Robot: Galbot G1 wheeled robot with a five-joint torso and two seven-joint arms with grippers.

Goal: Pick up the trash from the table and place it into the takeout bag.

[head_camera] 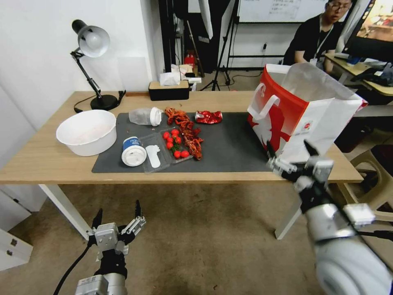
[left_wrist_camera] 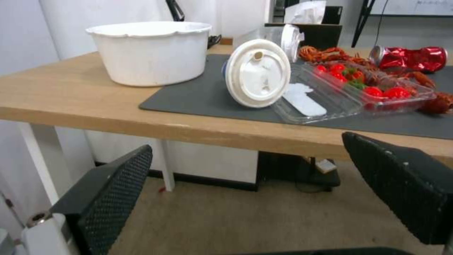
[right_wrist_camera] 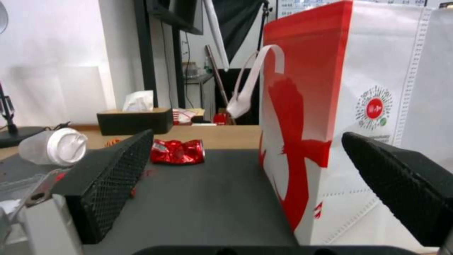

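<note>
On the table lies a dark grey mat with trash on it: a blue-white lidded cup on its side, a clear white-capped container, a crushed red can, red shells and a clear tray of tomatoes. A pale round bowl stands at the mat's left. The red and white takeout bag stands open at the right. My left gripper hangs open in front of the table's front edge, facing the cup. My right gripper is open beside the bag's near corner.
A black desk lamp and a dark tissue box stand along the table's back edge. A beige chair is close to the table's right end. Carpeted floor lies in front of the table.
</note>
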